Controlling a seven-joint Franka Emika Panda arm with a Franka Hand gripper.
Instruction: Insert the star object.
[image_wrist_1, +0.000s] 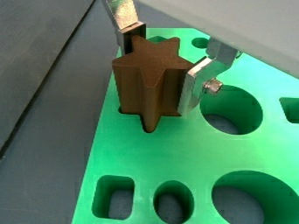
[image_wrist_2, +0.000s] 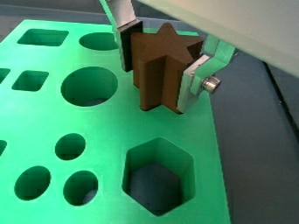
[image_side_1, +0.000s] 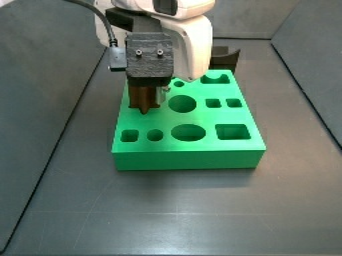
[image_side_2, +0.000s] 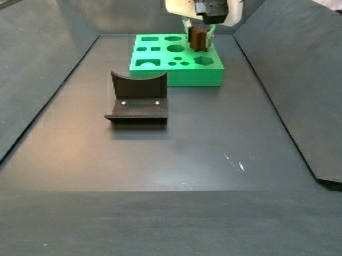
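Observation:
The star object (image_wrist_1: 146, 83) is a brown ridged prism, upright and clamped between my gripper's (image_wrist_1: 163, 66) silver fingers. Both wrist views show it (image_wrist_2: 162, 70), with a finger on each side. Its lower end meets the top of the green block (image_wrist_1: 128, 162) near one edge. A dark gap shows round its base, and I cannot tell how deep it sits. In a side view my gripper (image_side_1: 144, 75) hangs over the block's (image_side_1: 187, 153) far left part, with the star (image_side_1: 143, 97) below it. In a side view the star (image_side_2: 199, 40) is at the block's (image_side_2: 201, 75) right side.
The block's top has several other openings: a large round hole (image_wrist_1: 233, 109), a hexagonal one (image_wrist_2: 158, 175), and square and oval ones. The dark fixture (image_side_2: 136, 98) stands on the floor in front of the block, and shows behind it in a side view (image_side_1: 225, 58). Dark walls enclose the floor.

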